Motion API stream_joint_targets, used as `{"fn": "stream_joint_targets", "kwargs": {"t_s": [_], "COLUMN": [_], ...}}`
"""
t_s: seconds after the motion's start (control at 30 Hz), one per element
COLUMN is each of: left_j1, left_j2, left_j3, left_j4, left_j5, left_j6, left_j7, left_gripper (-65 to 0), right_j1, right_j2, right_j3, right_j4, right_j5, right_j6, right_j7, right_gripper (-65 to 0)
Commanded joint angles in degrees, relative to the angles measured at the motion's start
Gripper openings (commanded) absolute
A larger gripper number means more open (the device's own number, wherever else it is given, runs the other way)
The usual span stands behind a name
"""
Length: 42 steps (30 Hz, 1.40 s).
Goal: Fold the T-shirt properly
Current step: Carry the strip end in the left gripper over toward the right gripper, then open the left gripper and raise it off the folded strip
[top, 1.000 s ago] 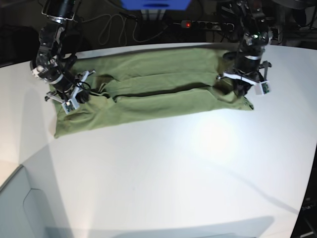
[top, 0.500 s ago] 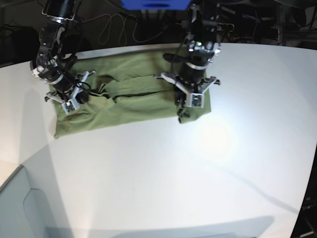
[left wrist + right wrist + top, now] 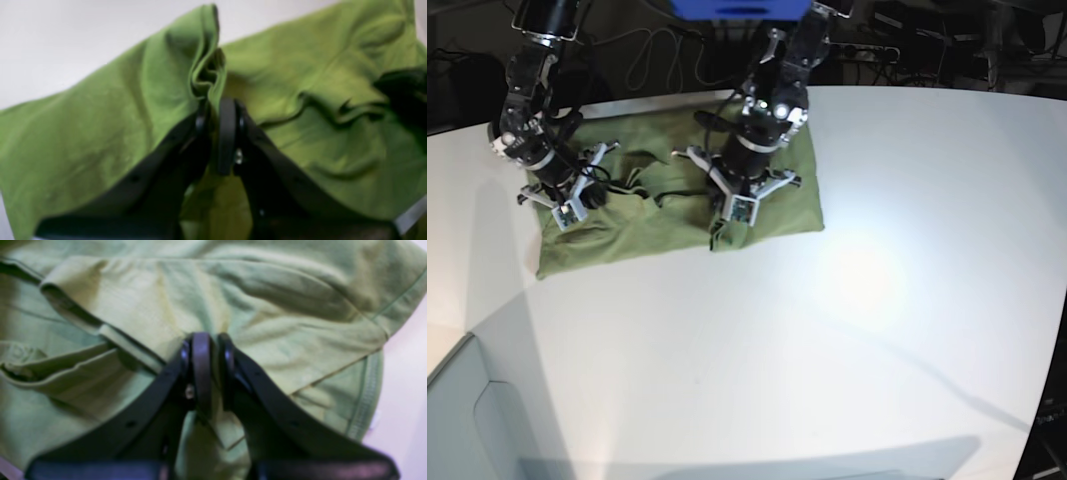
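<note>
The olive-green T-shirt (image 3: 642, 228) lies wrinkled on the white table (image 3: 827, 350), its right part doubled over toward the middle. My left gripper (image 3: 730, 212) stands over the shirt's middle, shut on a pinched ridge of cloth. The left wrist view shows that fold (image 3: 206, 66) rising from between the closed fingers (image 3: 227, 133). My right gripper (image 3: 587, 197) is at the shirt's left end, shut on cloth. In the right wrist view its fingers (image 3: 200, 366) clamp a layer of the T-shirt (image 3: 283, 323) near a stitched hem.
A blue box (image 3: 742, 8) and loose cables (image 3: 652, 50) sit behind the table's far edge. A bright glare patch (image 3: 857, 275) marks the table right of the shirt. A grey surface (image 3: 467, 420) borders the table's lower-left edge.
My left arm has swept leftward from the table's right side to the shirt's middle, dragging the shirt's right end over itself. The right arm has stayed put.
</note>
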Motion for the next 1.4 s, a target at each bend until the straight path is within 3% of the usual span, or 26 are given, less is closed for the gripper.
{"fn": "stream_joint_targets", "kwargs": {"t_s": [0.0, 0.17, 0.9, 1.1, 1.23, 1.37], "left_j1": [-0.8, -2.3, -4.5, -4.2, -3.8, -0.7], "left_j2": [0.6, 0.6, 0.6, 0.6, 0.6, 0.6], "left_j3": [1.5, 4.0, 4.1, 6.6, 8.0, 7.6], "left_j4": [-0.1, -3.8, -4.0, -3.2, 1.2, 8.4], "left_j5": [-0.4, -0.4, -0.5, -0.5, -0.5, -0.4], "left_j6": [0.4, 1.2, 0.9, 1.2, 1.2, 1.2], "left_j7": [-1.6, -2.6, -2.1, -2.0, -2.0, -1.9], "left_gripper": [-65.0, -65.0, -65.0, -45.3, -40.8, -40.7], "right_j1": [0.2, 0.2, -0.1, -0.2, -0.1, -0.1], "right_j2": [0.7, 0.7, 0.7, 0.7, 0.7, 0.7], "right_j3": [0.1, 0.1, 0.1, 0.1, 0.1, 0.1], "right_j4": [0.3, 0.3, 0.3, 0.3, 0.3, 0.5], "right_j5": [-0.9, -0.9, -0.9, -0.9, -0.9, -0.9], "right_j6": [1.0, 1.0, 1.0, 1.0, 1.0, 1.0], "right_j7": [-1.2, -1.4, -1.5, -1.5, -1.5, -1.5], "right_gripper": [-62.6, -62.6, -62.5, -62.5, -62.5, -62.5]}}
